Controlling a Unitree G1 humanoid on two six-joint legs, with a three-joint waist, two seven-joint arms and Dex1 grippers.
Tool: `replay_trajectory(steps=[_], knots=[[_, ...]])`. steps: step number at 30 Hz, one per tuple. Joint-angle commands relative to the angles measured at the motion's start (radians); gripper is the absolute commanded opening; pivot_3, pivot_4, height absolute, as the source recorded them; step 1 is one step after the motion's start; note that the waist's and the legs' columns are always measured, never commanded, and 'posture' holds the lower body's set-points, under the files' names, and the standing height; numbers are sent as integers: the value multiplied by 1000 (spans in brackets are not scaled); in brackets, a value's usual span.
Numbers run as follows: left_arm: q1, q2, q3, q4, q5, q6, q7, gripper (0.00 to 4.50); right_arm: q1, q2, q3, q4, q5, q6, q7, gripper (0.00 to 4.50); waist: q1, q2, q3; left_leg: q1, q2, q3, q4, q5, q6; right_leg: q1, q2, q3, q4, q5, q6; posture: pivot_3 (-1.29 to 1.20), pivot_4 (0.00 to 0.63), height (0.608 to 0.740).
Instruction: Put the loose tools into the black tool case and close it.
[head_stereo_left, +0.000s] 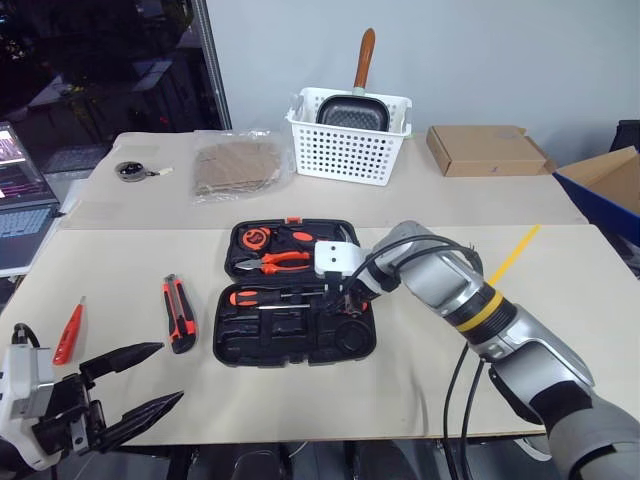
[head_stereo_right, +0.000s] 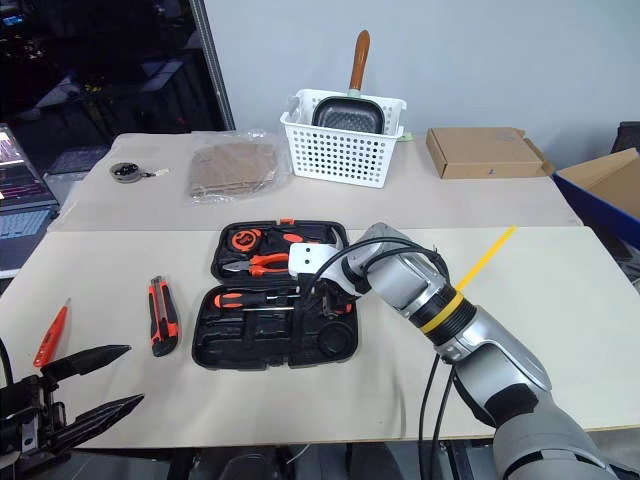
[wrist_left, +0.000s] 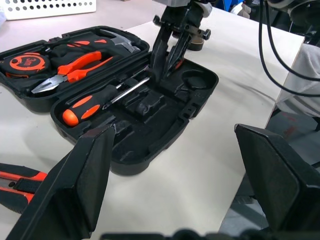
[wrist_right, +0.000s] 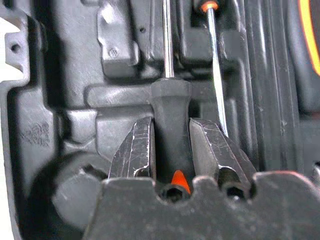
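Observation:
The black tool case (head_stereo_left: 250, 350) lies open at the table's middle. One orange-and-black screwdriver (head_stereo_left: 258, 297) rests in a slot of its near half. My right gripper (head_stereo_left: 335, 297) reaches down into that half. It is shut on the black handle of a second screwdriver (wrist_right: 169, 107), whose shaft points away along a slot. Left of the case lie the orange-and-black utility knife (head_stereo_left: 177, 313) and the slim red tester screwdriver (head_stereo_left: 68, 333). A small greyish tape roll (head_stereo_left: 130, 171) sits at the far left. My left gripper (head_stereo_left: 170, 372) hovers open near the front left edge, holding nothing.
Pliers (head_stereo_left: 275, 261), a tape measure (head_stereo_left: 252, 238) and a hammer sit in the case's far half. At the back stand a white slotted basket (head_stereo_left: 348, 150) holding a pan, a cardboard box (head_stereo_left: 487, 150) and a plastic bag (head_stereo_left: 235, 165). A laptop (head_stereo_left: 20, 195) is at the left.

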Motion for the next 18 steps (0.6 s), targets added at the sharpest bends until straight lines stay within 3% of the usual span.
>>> replay_trajectory(steps=[1, 12, 14, 15, 18], knots=[[1, -1, 0, -5, 7, -28, 4, 4098, 10, 27, 13, -13, 11, 55, 0, 702, -2, 0, 0, 0, 0, 0, 0, 0, 0, 0, 0, 0, 0, 0, 0, 0, 150, 740], [15, -9, -21, -15, 18, -47, 10, 4098, 27, 57, 39, 73, -25, -4, -19, 701, -9, -3, -2, 10, 5, 1, 0, -2, -4, 5, 3, 0, 5, -3, -8, 0, 150, 740], [16, -9, -26, -14, 21, -51, 9, 4098, 24, 55, 46, 79, -33, -33, -12, 1703, -8, -3, -2, 11, 5, 1, 0, -2, -5, 4, 3, 0, 8, -4, -8, 0, 150, 740], [17, -10, -28, -14, 23, -53, 8, 4098, 24, 52, 48, 79, -36, -49, -5, 1849, -8, -3, -2, 11, 5, 1, 0, -2, -5, 4, 3, 0, 8, -4, -8, 0, 150, 740], [22, -10, -28, -14, 24, -55, 5, 4098, 31, 43, 25, 58, -33, -78, -1, 2849, -6, -3, -2, 11, 5, 1, 0, -2, -5, 3, 4, 0, 9, -5, -9, 0, 150, 740]])
